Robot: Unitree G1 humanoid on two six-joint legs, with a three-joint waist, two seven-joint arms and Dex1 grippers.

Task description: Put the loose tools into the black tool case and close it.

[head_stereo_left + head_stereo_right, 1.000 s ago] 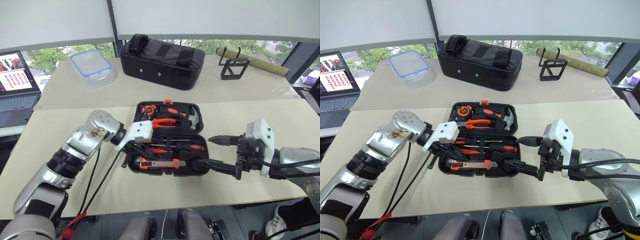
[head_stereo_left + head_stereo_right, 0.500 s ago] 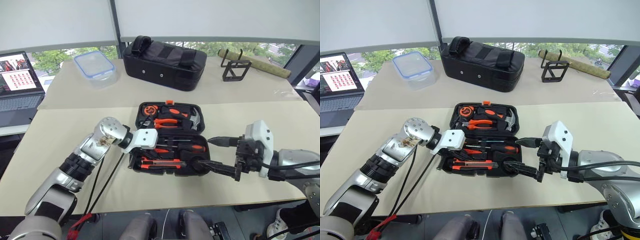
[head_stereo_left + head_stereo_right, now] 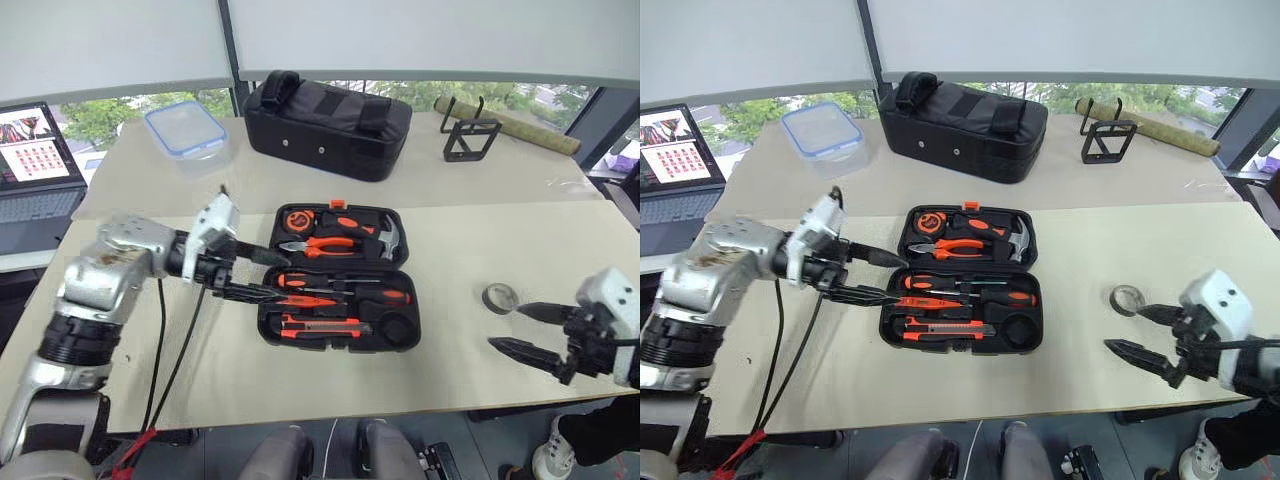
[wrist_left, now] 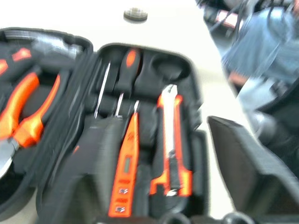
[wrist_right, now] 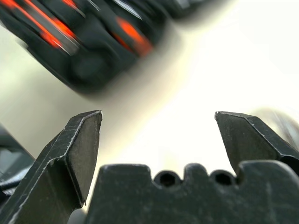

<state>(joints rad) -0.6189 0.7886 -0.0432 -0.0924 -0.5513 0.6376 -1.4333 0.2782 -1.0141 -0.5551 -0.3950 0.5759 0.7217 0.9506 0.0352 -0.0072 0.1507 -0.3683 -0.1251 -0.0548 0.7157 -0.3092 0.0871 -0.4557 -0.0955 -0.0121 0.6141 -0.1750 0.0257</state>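
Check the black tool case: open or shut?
Open. The black tool case lies flat with both halves spread, its tools showing in the slots.

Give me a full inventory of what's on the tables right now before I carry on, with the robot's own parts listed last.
Tool case: 1, black, open at the front table's centre.
Screwdrivers: 2, black-and-orange handles, in the near half.
Slim screwdriver: 1, red, near half.
Utility knife: 1, orange-and-black, near half's front edge.
Pliers, hammer, tape measure: 1 each, far half.
Tape roll: 1, grey, loose on the table right of the case.
Fabric bag: 1, black, rear table.
Lidded container: 1, clear with blue rim, rear left.
Wire stand: 1, black, rear right.
Laptop: 1, far left.
Left gripper: jaws open, at the case's left edge.
Right gripper: jaws open, near the tape roll.
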